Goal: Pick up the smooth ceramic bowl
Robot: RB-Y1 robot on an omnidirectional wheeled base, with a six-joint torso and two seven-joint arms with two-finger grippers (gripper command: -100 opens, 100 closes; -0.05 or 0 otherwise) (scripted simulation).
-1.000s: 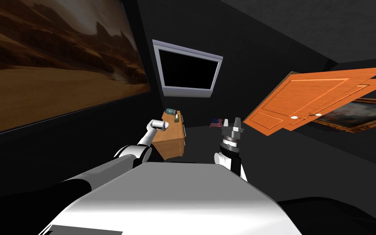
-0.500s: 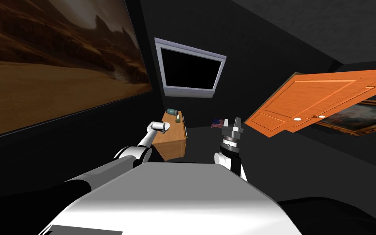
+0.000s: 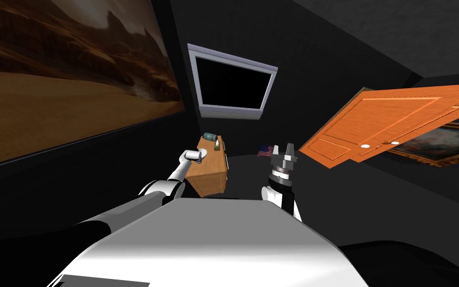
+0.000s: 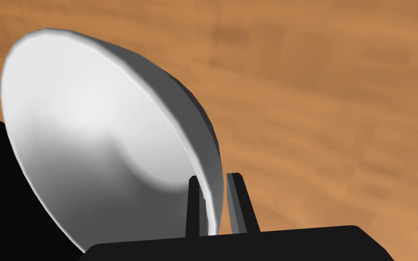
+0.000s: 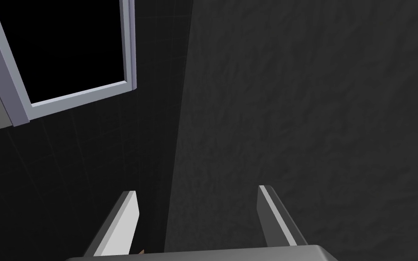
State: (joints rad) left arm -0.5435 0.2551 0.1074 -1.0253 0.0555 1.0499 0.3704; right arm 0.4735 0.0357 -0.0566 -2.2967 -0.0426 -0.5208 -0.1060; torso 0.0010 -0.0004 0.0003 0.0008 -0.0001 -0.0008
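The bowl (image 4: 90, 136) is smooth and white, and it rests on a brown wooden top (image 4: 330, 99). My left gripper (image 4: 215, 204) is shut on the bowl's rim, with one dark finger inside the wall and the other outside. In the head view my left arm reaches to the near end of the wooden cabinet (image 3: 212, 174), where the left gripper (image 3: 197, 156) sits at its top. My right gripper (image 3: 283, 151) is held upright to the right of the cabinet, and its fingers (image 5: 122, 226) stand open with nothing between them.
A teal object (image 3: 210, 136) and a small pale item (image 3: 217, 145) sit at the cabinet's far end. A small flag (image 3: 264, 150) stands to its right. An orange door (image 3: 388, 124) hangs open at the right.
My left gripper's fingers have closed onto the bowl's rim. The head camera has shifted slightly. The right arm has stayed where it was.
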